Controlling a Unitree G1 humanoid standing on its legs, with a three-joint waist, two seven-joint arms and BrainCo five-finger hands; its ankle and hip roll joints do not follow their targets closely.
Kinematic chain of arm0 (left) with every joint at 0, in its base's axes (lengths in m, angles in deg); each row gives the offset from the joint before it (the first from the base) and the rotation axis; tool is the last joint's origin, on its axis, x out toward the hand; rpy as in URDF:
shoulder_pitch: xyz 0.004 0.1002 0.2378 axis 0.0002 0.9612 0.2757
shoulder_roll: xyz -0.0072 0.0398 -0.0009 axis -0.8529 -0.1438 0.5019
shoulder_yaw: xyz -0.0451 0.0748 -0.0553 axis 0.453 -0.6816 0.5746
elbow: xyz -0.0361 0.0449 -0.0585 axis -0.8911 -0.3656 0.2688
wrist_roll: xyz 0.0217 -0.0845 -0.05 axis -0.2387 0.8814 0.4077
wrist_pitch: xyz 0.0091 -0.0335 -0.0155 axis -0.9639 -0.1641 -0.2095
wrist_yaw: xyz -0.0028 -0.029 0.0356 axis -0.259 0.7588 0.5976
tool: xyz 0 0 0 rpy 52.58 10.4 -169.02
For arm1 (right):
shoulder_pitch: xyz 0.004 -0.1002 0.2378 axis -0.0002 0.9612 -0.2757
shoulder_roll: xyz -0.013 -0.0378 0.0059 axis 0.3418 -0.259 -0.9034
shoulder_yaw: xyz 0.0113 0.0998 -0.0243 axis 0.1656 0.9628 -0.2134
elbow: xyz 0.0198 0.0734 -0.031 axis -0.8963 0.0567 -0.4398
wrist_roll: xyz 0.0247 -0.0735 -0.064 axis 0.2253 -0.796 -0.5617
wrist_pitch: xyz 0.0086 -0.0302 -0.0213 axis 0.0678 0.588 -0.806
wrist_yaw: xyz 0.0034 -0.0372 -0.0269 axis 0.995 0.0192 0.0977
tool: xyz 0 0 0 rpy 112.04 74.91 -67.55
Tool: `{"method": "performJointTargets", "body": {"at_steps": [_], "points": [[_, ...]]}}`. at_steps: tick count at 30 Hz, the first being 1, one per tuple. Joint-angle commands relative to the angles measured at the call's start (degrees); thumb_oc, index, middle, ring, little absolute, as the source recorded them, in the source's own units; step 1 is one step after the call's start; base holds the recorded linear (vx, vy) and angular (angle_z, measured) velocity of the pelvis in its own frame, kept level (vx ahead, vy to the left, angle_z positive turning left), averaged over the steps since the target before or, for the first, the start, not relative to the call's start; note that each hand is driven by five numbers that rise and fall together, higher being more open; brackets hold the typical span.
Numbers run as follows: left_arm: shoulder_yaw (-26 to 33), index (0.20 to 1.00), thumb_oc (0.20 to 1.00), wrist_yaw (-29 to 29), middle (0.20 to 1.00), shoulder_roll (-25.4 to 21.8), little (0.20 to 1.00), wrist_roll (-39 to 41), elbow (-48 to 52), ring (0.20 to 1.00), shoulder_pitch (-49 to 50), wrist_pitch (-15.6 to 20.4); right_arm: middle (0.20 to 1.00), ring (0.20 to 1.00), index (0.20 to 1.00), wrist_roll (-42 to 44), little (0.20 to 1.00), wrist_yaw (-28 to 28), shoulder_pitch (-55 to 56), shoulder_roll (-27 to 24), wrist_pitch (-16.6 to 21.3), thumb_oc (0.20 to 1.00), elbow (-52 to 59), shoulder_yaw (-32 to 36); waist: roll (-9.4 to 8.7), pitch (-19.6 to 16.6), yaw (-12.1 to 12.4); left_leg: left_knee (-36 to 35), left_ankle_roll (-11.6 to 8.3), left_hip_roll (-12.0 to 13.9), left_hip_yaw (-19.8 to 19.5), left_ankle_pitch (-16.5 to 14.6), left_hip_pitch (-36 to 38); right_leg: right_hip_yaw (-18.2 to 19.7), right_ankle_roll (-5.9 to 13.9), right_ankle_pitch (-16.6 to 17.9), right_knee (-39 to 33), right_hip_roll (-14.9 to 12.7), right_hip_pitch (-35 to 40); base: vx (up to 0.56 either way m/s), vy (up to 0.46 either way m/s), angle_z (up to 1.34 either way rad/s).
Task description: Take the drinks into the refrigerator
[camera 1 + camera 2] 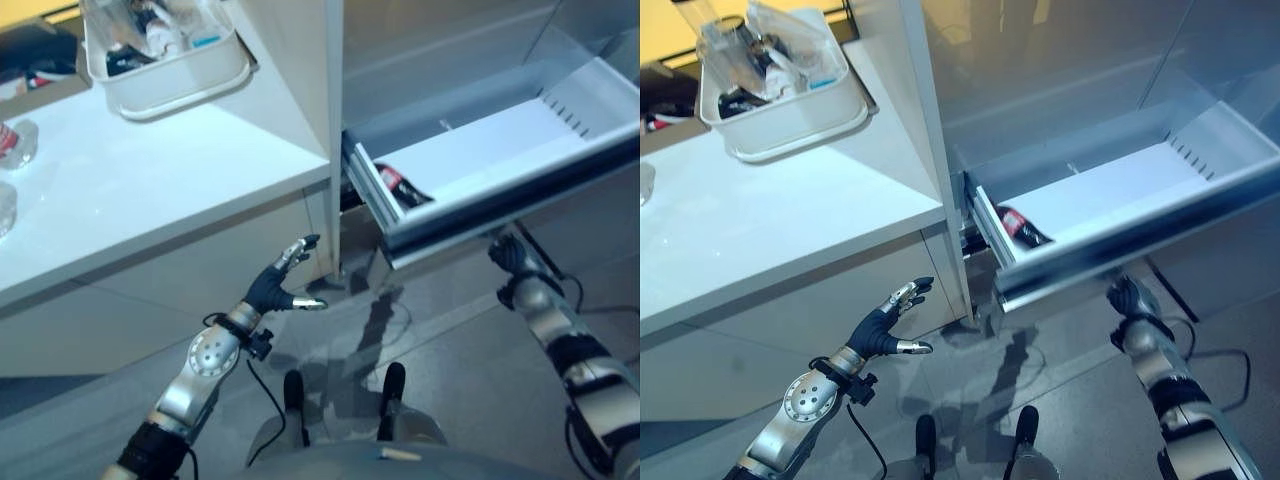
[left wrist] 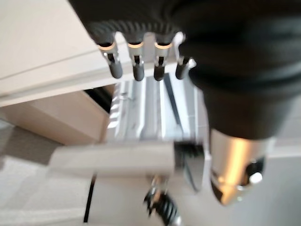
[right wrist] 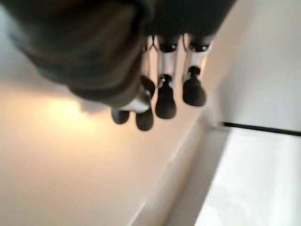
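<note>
Inside drawer (image 1: 520, 150), dark red-labelled bottle (image 1: 400, 186)

A kitchen-like room. A white counter (image 1: 150, 190) carries a tub of packets (image 1: 165, 60), and beside it a refrigerator drawer (image 1: 500, 160) stands pulled out over grey floor (image 1: 450, 340).

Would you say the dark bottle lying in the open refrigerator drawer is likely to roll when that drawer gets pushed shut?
Probably. The bottle lies on its side on the drawer floor, smooth and white. It rests against the left wall, which may check it.
</note>
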Motion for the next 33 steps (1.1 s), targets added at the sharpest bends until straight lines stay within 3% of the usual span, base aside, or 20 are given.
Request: {"method": "performJointTargets", "body": {"at_steps": [1,6,15,16,17,23,27,29,31,33], "points": [[-0.9,1.0,1.0,1.9,1.0,-2.2,1.0,2.2,4.4,1.0,-4.6,3.2,0.2,0.2,0.2,-4.7,0.2,0.9,-23.4,5.1,6.4,0.2,4.4,-4.3,-5.35,2.2,6.2,0.0,2.22,-4.8,-2.0,-2.9,-1.2,-3.2,5.16,-3.7,0.6,-3.6,5.5,-0.03,0.015,0.07],[-0.2,1.0,1.0,3.0,1.0,-1.0,1.0,2.6,2.2,1.0,-4.7,3.0,0.2,0.2,0.2,-4.1,0.2,0.2,-23.4,7.3,6.4,0.2,4.6,-4.7,-5.59,2.5,6.7,0.0,2.29,-5.2,-2.7,-2.8,-1.2,-3.8,5.11,-3.6,0.6,-3.9,5.8,-0.03,0.011,0.16],[2.0,1.0,1.0,2.9,1.0,-0.1,1.0,2.8,1.0,1.0,-3.4,3.2,0.2,0.2,0.2,-0.5,0.2,-0.1,-11.9,10.0,6.7,0.2,5.1,-0.6,-6.01,2.5,6.3,0.0,2.62,-5.8,-3.7,-3.0,-0.5,-5.0,5.1,-3.4,0.6,-4.5,7.1,-0.01,0.008,0.14],[2.1,1.0,1.0,3.0,1.0,-0.4,1.0,2.4,0.7,1.0,-3.4,3.2,0.749,0.749,0.749,0.1,0.749,0.0,-9.7,10.6,6.9,0.749,5.4,0.0,-6.14,2.3,6.1,0.0,2.7,-5.9,-3.7,-3.2,-0.2,-5.0,5.09,-3.6,0.7,-4.6,7.3,0.0,0.0,0.0],[1.8,1.0,1.0,2.9,1.0,-0.5,1.0,2.2,0.3,1.0,-3.6,3.3,1.0,1.0,1.0,1.4,1.0,0.6,-7.7,11.2,7.1,1.0,3.9,0.9,-6.14,2.2,6.0,0.0,2.74,-5.9,-3.7,-3.2,0.0,-5.1,5.07,-3.7,0.9,-4.5,7.6,0.0,0.0,0.0],[0.4,1.0,1.0,2.8,1.0,-0.1,1.0,0.4,-1.6,1.0,-5.0,3.3,1.0,1.0,1.0,8.6,1.0,1.1,3.7,17.4,7.7,1.0,-5.5,4.5,-6.16,0.9,4.5,0.0,2.96,-5.9,-3.7,-4.0,2.0,-5.5,4.97,-4.5,1.2,-4.6,9.5,0.01,0.0,0.01],[0.1,1.0,1.0,3.0,1.0,2.5,1.0,2.1,-6.2,1.0,-5.6,2.1,1.0,1.0,1.0,16.1,1.0,-1.0,14.1,23.4,7.6,1.0,-18.7,7.6,-5.98,-0.1,2.6,0.0,2.89,-5.3,-3.2,-5.1,4.3,-5.4,4.77,-5.5,1.4,-4.1,11.2,0.04,-0.008,0.0],[0.1,1.0,1.0,3.0,1.0,2.5,1.0,2.1,-6.3,1.0,-5.7,2.2,1.0,1.0,1.0,16.1,1.0,-1.0,14.1,23.4,7.7,1.0,-18.7,7.6,-6.04,-0.3,2.5,0.0,3.01,-5.5,-3.3,-4.7,4.0,-5.5,4.8,-5.2,1.4,-4.2,10.9,0.02,-0.002,-0.02],[0.8,1.0,1.0,2.6,1.0,5.4,1.0,4.9,-11.0,1.0,-5.4,0.6,1.0,1.0,1.0,21.5,1.0,-2.5,21.7,26.5,6.7,1.0,-29.0,12.5,-5.57,-1.4,0.8,0.0,3.07,-5.1,-2.3,-6.0,6.2,-4.8,4.71,-6.1,1.4,-3.7,12.4,0.09,0.001,-0.05],[1.0,1.0,1.0,3.9,1.0,6.0,1.0,3.5,-13.0,1.0,-5.7,0.4,1.0,1.0,1.0,22.1,1.0,-2.9,23.3,26.9,6.4,1.0,-30.4,13.4,-5.54,-1.7,0.2,0.0,3.19,-5.1,-2.1,-5.8,6.3,-4.8,4.7,-6.0,1.3,-3.7,12.4,0.03,0.008,-0.07]]}}
